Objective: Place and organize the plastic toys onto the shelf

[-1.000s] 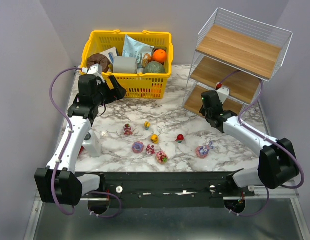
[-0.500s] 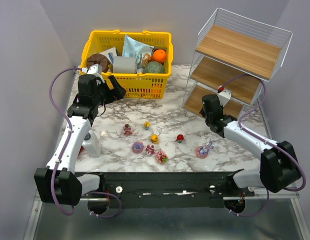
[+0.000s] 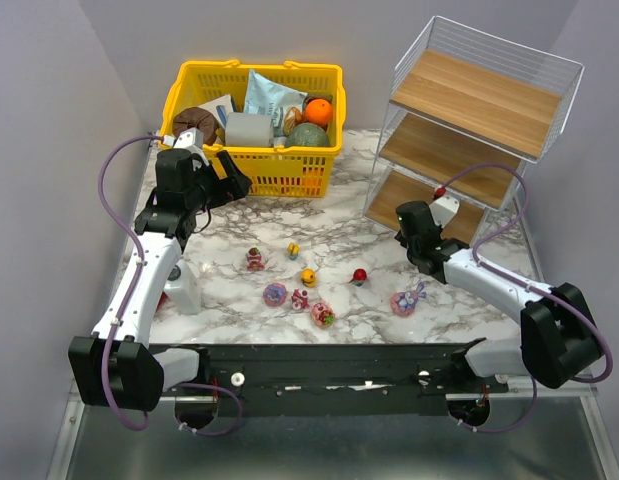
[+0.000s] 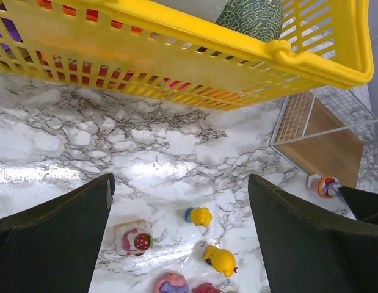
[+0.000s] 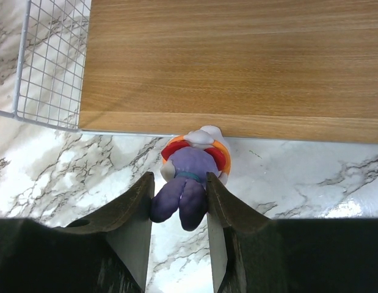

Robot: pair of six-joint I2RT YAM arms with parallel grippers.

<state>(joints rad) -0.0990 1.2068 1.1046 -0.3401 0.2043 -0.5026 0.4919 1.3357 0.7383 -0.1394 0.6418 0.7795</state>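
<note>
The right gripper (image 5: 179, 198) is closed narrowly on a purple figurine (image 5: 190, 160) with a red-and-orange band and a white top. Both fingers (image 5: 130, 210) press its sides, and its legs point back toward the wrist. Just ahead of the gripper's tips is the front edge of the lowest wooden board of the shelf (image 5: 237, 61). The figurine's head is about level with that edge, over the marble tabletop (image 5: 54, 159), though I cannot tell whether it touches either one. The other plastic toys (image 3: 300, 299) lie scattered on the tabletop behind this gripper and off to its left, well apart from it. A pink-and-purple one (image 3: 407, 300) sits nearest, almost straight behind it. The left gripper (image 4: 181, 183) is spread wide and holds nothing. Ahead of it stands the slatted wall of a yellow basket (image 4: 176, 36). Below it, between its fingers, lie a small yellow duck (image 4: 201, 215), a second yellow duck (image 4: 220, 259) nearer the wrist, and a square piece with a red berry (image 4: 135, 238).
</note>
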